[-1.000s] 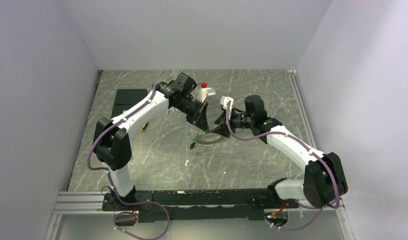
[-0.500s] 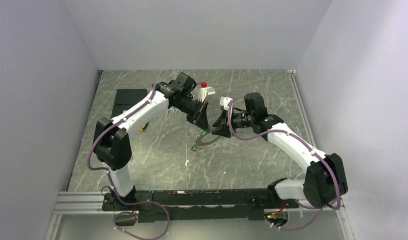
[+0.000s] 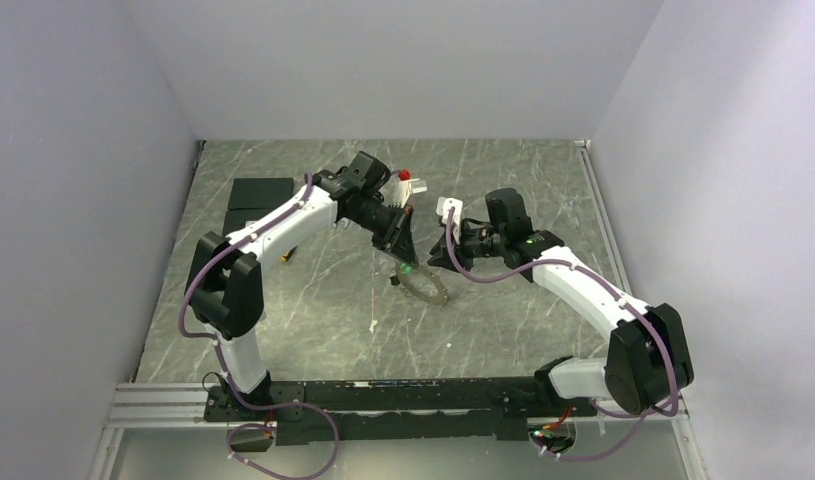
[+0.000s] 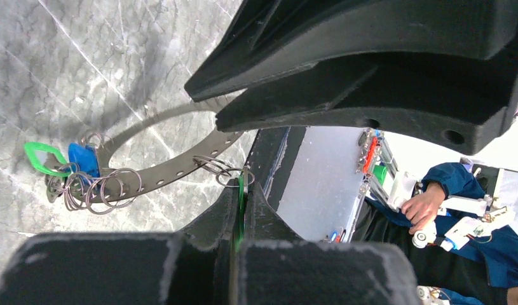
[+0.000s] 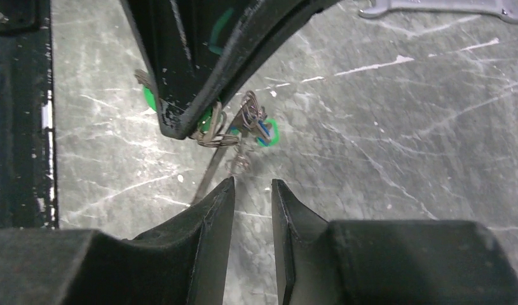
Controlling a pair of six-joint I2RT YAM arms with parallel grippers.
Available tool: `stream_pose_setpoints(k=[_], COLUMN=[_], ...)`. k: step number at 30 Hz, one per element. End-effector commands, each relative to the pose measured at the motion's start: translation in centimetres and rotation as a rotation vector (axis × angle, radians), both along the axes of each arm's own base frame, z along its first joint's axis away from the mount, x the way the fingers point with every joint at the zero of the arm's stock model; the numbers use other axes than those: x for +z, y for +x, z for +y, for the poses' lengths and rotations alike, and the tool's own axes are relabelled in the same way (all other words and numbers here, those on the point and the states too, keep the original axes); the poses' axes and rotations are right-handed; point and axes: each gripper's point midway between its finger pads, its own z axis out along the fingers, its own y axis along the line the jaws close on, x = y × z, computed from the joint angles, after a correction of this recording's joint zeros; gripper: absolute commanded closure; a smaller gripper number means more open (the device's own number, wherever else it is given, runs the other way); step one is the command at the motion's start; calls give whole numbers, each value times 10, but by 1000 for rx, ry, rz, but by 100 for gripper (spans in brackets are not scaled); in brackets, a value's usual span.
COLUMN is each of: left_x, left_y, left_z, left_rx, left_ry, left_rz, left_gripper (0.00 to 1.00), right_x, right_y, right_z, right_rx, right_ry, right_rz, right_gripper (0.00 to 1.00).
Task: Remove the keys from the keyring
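Left hand (image 3: 407,264) pinches green key (image 4: 241,190); keyring (image 4: 173,173) hangs, slanting near-right.

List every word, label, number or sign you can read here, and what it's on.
None readable. The keyring, keys and table show no markings.
Any lettering on the background equipment in the left wrist view is too blurred to read.

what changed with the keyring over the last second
The left gripper dipped toward the near edge and now has its jaws shut on a green key. The keyring, lying flat before, hangs tilted below it. The right gripper drew back slightly, jaws a little apart and empty. The black blocks at far left stayed put.
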Motion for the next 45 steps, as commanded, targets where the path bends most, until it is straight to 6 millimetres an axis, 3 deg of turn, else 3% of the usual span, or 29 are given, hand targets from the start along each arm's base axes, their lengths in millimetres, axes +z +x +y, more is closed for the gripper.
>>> stream_pose_setpoints(k=[1,10,15,18,28,33,45], left_x=[13,11,10,10,10,4,-3], left_y=[4,6,7,8,7,14,26], left_z=[-5,-5,-4,-5,-5,-1,9], left_rx=[-1,9,14,15,12,34,83], left_ry=[-64,-58,-54,-54,-62,-51,-59], left_rz=[6,6,4,3,15,22,54], left_gripper=[100,100,100,100,100,100,100], right_x=[-2,29,23,21,-3,-6,9], right_y=[18,5,-16,-17,26,46,73], right_z=[-3,-2,-1,-4,-22,-24,-10], right_rx=[-40,-19,28,17,-152,-202,-230], right_ry=[-34,46,63,50,-84,-107,-31], right_rz=[-80,0,80,80,-36,-68,-122], right_gripper=[69,51,44,42,46,47,49])
